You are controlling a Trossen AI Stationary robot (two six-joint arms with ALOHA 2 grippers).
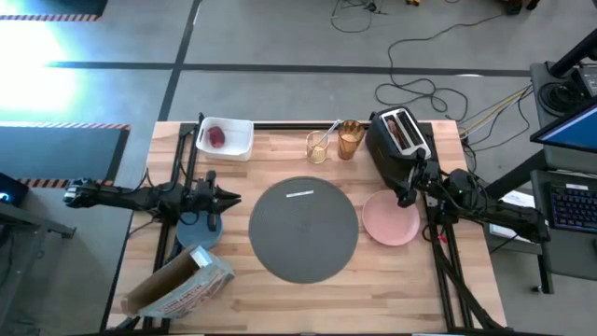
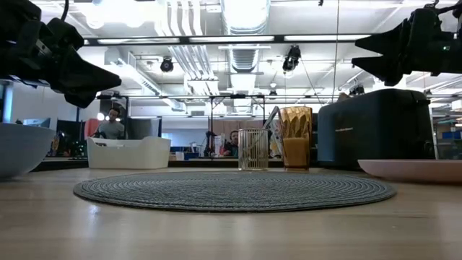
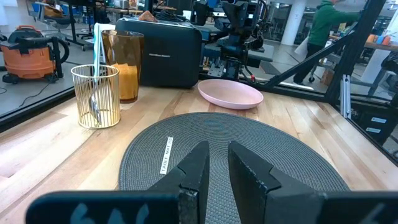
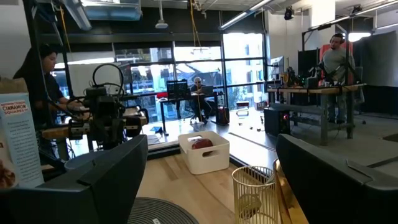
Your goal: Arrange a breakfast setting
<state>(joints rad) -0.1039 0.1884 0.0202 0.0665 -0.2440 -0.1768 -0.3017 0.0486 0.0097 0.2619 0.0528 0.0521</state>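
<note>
The round dark-grey mat point(image 1: 303, 229) lies at the table's middle. The pink plate point(image 1: 390, 221) rests to its right, the blue bowl point(image 1: 198, 231) to its left. At the far edge the amber tumbler point(image 1: 350, 140) stands beside a wire cup holding the metal spoon point(image 3: 94, 102). The toast slice point(image 1: 401, 131) sticks up from the black toaster point(image 1: 396, 145). The red apple point(image 1: 216, 136) lies in the white tray point(image 1: 233, 147). My left gripper point(image 1: 230, 198) hovers above the bowl, slightly open and holding nothing. My right gripper point(image 1: 408, 189) hangs open near the plate's far rim.
A cereal box point(image 1: 177, 285) lies on its side at the near left corner. The toaster stands close behind my right gripper. People are at desks in the room beyond the table. Bare wood shows along the near edge in front of the mat.
</note>
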